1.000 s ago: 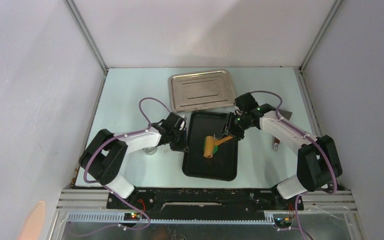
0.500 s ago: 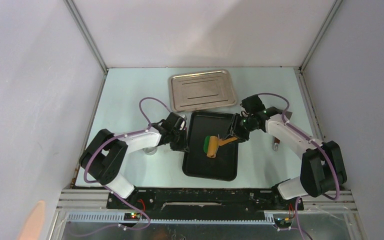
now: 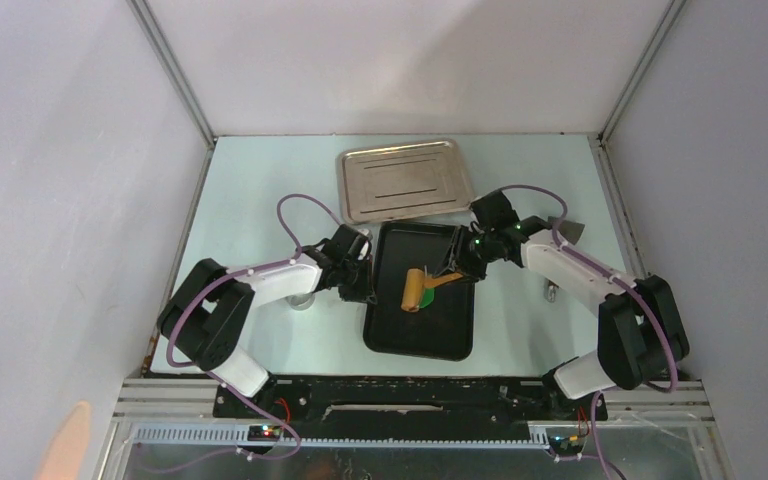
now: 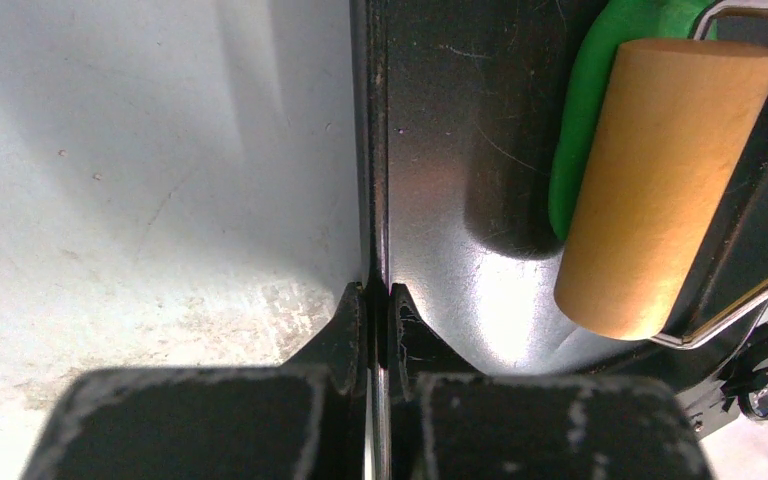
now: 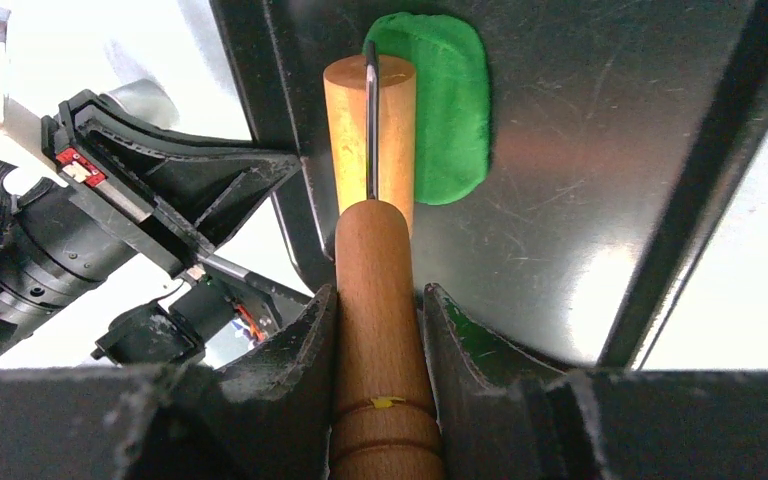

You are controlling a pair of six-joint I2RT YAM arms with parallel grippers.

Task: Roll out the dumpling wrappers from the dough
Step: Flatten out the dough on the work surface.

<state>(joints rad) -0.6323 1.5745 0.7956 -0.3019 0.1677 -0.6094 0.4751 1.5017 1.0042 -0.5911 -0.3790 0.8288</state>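
Note:
The dough (image 5: 450, 110) is a flattened bright green oval on the floor of the black tray (image 3: 430, 335). A tan wooden roller (image 3: 415, 291) lies over its left part, and in the left wrist view the roller head (image 4: 660, 180) covers most of the dough (image 4: 585, 110). My right gripper (image 5: 380, 295) is shut on the roller's handle (image 5: 380, 340), just right of the roller in the top view (image 3: 457, 270). My left gripper (image 4: 378, 295) is shut on the tray's left rim (image 4: 370, 150). The dumpling wrappers are out of view.
A silver tray (image 3: 403, 180) lies behind the black one, nearly touching its far edge. A small metal object (image 3: 303, 303) sits by the left arm. Another small tool (image 3: 553, 293) lies right of the black tray. Enclosure walls stand close on both sides.
The right gripper drew the roller a little to the right, then pushed it back left over the dough. The left gripper has stayed shut on the tray rim.

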